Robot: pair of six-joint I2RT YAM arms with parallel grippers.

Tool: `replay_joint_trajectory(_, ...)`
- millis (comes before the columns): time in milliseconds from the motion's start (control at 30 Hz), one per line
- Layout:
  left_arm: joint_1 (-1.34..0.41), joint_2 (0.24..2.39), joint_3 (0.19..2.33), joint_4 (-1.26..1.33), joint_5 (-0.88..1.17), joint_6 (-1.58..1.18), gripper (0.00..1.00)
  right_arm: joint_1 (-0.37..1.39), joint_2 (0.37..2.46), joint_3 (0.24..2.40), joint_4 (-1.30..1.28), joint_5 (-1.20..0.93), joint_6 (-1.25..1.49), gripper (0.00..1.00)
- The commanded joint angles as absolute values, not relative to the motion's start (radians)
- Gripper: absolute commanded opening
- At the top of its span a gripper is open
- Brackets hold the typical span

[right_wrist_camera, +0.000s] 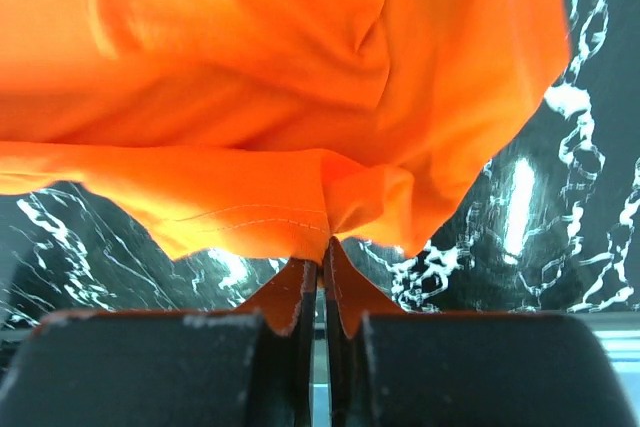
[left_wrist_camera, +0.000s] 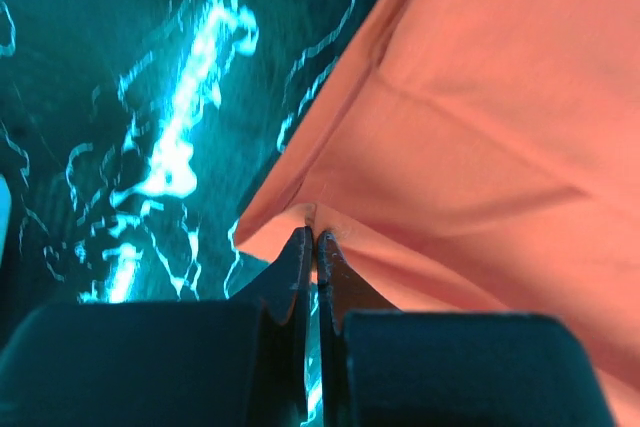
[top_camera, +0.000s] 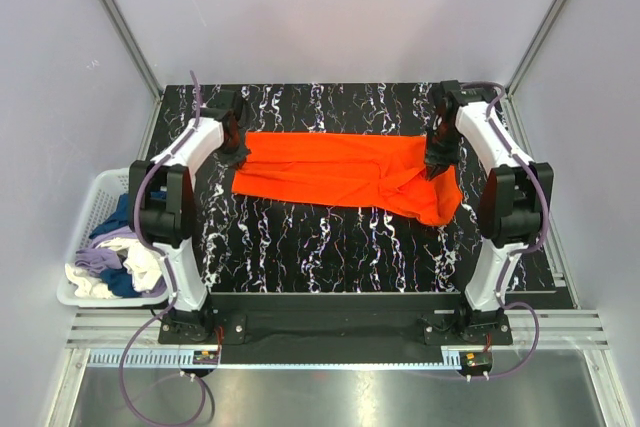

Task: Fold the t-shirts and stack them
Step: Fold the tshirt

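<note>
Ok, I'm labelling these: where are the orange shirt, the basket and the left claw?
orange shirt [top_camera: 340,172], top view, middle of the cloth.
basket [top_camera: 92,209], top view, left wall.
left claw [left_wrist_camera: 313,239], left wrist view, between its tips.

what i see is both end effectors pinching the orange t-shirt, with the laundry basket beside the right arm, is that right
Not quite. The basket sits beside the left arm, as the top external view shows. The left end effector and right end effector do both pinch the orange t-shirt.
</note>
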State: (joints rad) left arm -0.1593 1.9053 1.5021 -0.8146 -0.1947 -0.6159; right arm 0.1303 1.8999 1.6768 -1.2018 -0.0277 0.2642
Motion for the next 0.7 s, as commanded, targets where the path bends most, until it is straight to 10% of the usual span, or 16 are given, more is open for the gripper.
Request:
replay_joint_trajectory(0,-0.147,1.945,1.586,-0.821,-0.198,-0.592,0.0,0.098,1.954,1.759,-1.212,-0.058,0.239,0.0)
replay_joint_trajectory(667,-0.14,2.048,1.681,-0.825,-0.153,-0.601,0.0,0.084,2.095,1.91,-1.184,-0.063,0.241,0.0)
